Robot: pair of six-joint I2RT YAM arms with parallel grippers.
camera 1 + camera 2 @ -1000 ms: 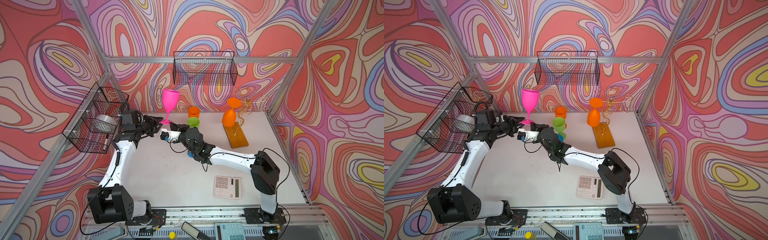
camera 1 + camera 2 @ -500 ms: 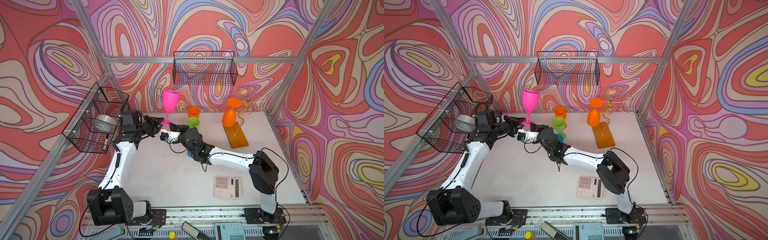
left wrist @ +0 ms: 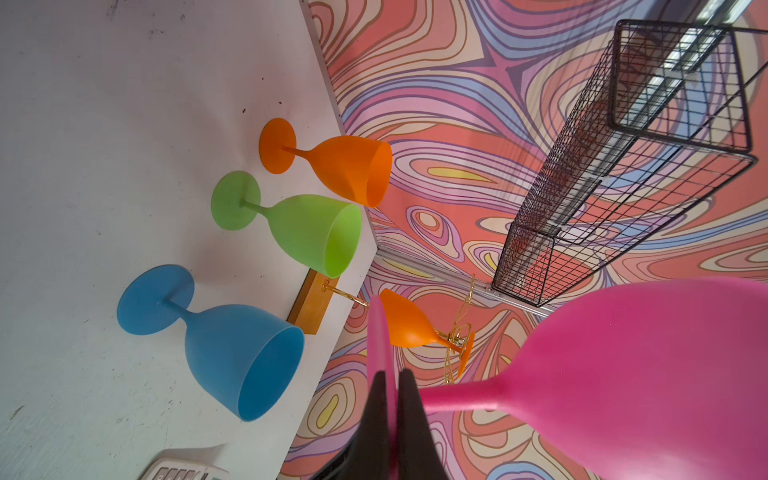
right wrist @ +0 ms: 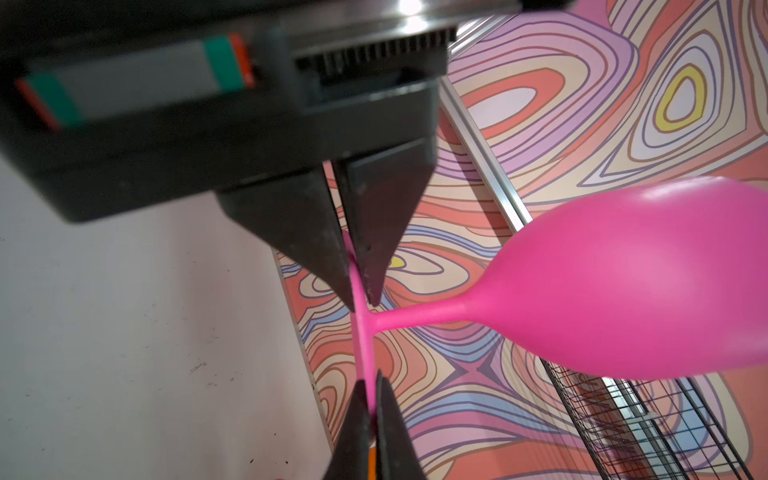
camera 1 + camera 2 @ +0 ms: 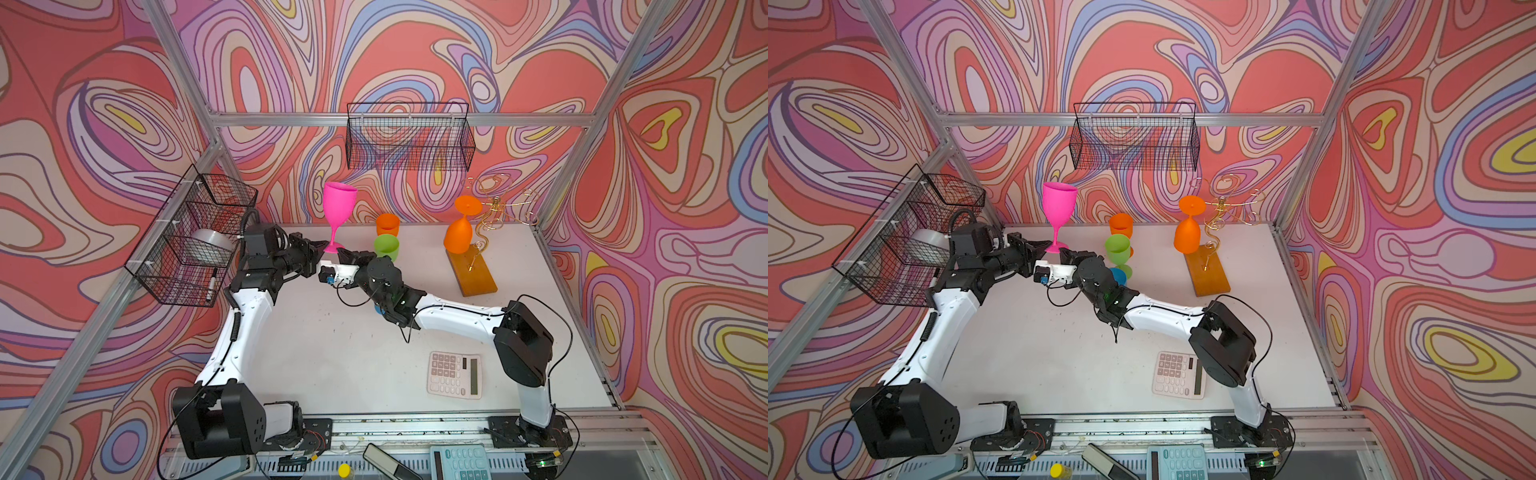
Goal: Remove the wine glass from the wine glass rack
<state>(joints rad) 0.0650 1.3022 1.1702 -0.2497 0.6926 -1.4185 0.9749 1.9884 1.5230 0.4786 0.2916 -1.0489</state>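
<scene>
Wine glasses, five:
- pink wine glass (image 5: pixel 338 208), upright, off the wine glass rack (image 5: pixel 476 274) and well to its left in both top views, foot held above the table (image 5: pixel 332 353)
- hanging orange glass (image 5: pixel 457 239), bowl down on the rack's gold wire, over the amber base
- standing orange glass (image 5: pixel 387 224), green glass (image 5: pixel 386 246) and blue glass (image 3: pixel 232 349), upright on the table between rack and pink glass

Pincers, two: left gripper (image 3: pixel 390 378) and right gripper (image 4: pixel 373 386), each clamped on the pink foot disc, at opposite edges

Changed from a second ago: left jaws then spread about the foot, now closed on it; right grip unchanged

Around:
- back-wall basket (image 5: pixel 409 137), up and left of the rack
- side-wall basket (image 5: pixel 195 237), far left of it
- calculator (image 5: pixel 455 374), one, on the table in front of the rack

In the way: right arm, hiding most of the blue glass in both top views
</scene>
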